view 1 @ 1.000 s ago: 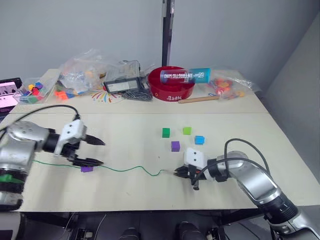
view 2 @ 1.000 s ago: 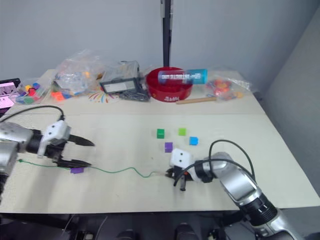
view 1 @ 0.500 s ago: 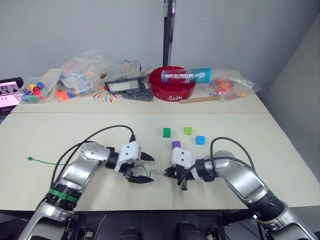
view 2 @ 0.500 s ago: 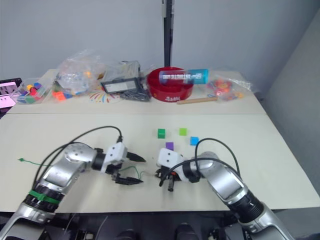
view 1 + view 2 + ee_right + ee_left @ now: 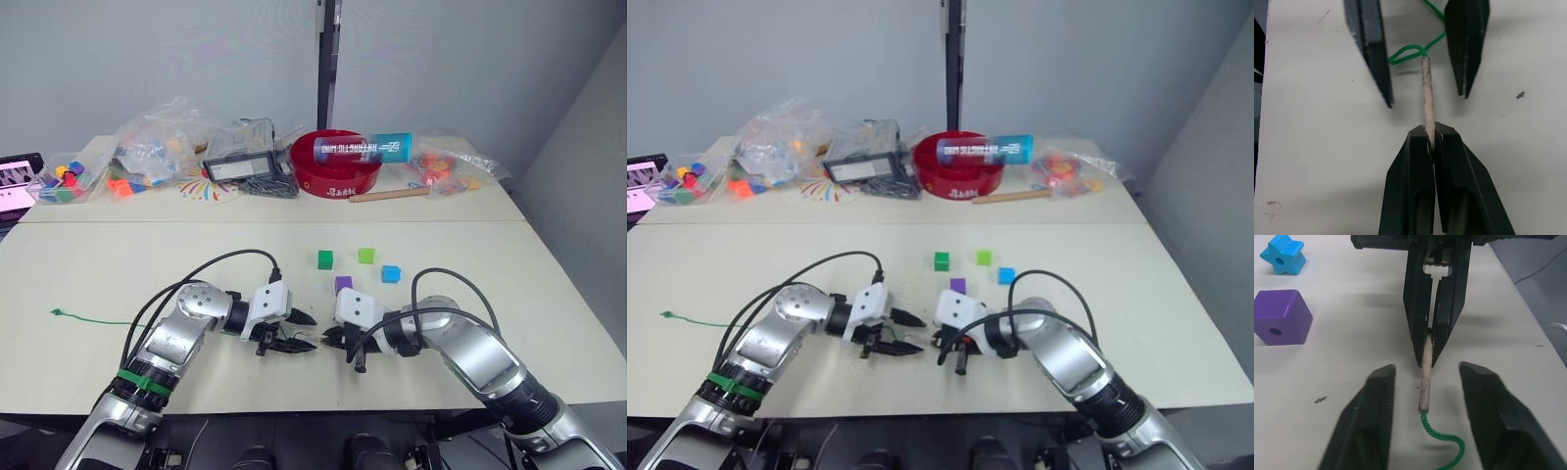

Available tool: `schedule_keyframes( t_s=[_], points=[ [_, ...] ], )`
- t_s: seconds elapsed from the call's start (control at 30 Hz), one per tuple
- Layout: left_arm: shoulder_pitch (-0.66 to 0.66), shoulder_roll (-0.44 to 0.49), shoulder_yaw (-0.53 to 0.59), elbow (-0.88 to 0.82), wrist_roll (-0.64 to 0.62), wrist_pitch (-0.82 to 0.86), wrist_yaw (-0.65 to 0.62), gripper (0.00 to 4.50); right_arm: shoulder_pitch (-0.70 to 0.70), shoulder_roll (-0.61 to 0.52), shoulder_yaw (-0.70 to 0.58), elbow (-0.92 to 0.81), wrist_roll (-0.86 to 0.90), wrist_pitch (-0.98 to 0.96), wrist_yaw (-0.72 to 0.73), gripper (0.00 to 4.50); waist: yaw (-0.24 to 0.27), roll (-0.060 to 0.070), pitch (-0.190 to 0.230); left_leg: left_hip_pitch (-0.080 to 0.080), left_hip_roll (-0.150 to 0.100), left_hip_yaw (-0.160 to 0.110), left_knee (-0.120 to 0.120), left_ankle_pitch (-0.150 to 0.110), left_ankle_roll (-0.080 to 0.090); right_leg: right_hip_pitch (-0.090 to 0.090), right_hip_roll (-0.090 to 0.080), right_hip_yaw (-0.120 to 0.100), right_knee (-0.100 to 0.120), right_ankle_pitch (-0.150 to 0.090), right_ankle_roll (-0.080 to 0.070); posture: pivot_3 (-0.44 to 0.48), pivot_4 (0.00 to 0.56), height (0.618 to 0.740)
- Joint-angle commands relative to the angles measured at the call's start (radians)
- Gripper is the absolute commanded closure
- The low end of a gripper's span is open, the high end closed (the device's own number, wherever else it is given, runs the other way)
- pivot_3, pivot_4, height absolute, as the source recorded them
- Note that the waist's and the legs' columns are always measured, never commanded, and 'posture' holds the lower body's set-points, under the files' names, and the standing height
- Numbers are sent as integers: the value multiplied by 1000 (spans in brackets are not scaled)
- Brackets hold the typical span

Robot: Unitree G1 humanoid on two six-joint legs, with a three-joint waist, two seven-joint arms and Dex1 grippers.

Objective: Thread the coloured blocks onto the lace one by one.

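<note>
My right gripper (image 5: pixel 335 339) is shut on the pale stiff tip (image 5: pixel 1426 93) of the green lace (image 5: pixel 1442 435), low over the near middle of the table. Facing it, my left gripper (image 5: pixel 312 332) is open, its two fingers (image 5: pixel 1369 421) either side of the tip and not touching it. The lace's knotted end (image 5: pixel 57 312) lies far to the left. Just behind the grippers sits a purple block (image 5: pixel 343 285). Further back are a dark green block (image 5: pixel 325 258), a light green block (image 5: pixel 366 256) and a blue block (image 5: pixel 391 273).
Along the back stand a red bowl (image 5: pixel 338 168) with a tube across it, plastic bags of toy pieces (image 5: pixel 157 145), a clear box of coloured pieces (image 5: pixel 61 182) and a wooden stick (image 5: pixel 390 195). A black cable (image 5: pixel 225 260) loops over my left arm.
My left arm has swung in from the far left to the middle. Its fingers have narrowed and now straddle the lace tip. The right gripper has kept hold of the tip.
</note>
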Motion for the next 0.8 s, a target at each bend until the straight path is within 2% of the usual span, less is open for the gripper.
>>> schedule_keyframes(
  t_s=[0.03, 0.1, 0.5, 0.63, 0.8],
  points=[
    [-20, 1, 6, -12, -1, -13, 2, 3914, -8, -2, -6, -30, 3, 1, -4, 4500, 0, 0, 0, 0, 0, 0, 0, 0, 0, 0, 0, 0, 0, 0, 0, 0, 150, 731],
    [-17, 6, 8, -10, 3, -16, 2, 4453, -9, -2, -7, -30, 3, 1, -4, 4500, 0, 0, 0, 0, 0, 0, 0, 0, 0, 0, 0, 0, 0, 0, 0, 0, 150, 731],
    [-22, 9, 23, 11, -2, -29, -3, 4453, -4, -5, -18, -32, 8, -1, -5, 4500, 0, 0, 0, 0, 0, 0, 0, 0, 0, 0, 0, 0, 0, 0, 0, 0, 150, 731],
    [-22, 9, 23, 11, -7, -28, -7, 4500, 21, -10, -60, -60, 36, 5, -14, 3170, 0, 0, 0, 0, 0, 0, 0, 0, 0, 0, 0, 0, 0, 0, 0, 0, 150, 731],
    [-13, 19, 25, 4, -8, -30, -14, 4500, 101, -77, -212, -137, 134, 23, 6, 1464, 4, 0, 0, -1, -1, 0, 0, 0, 0, 0, 0, 0, -1, 0, 0, 0, 150, 731]
  ],
)
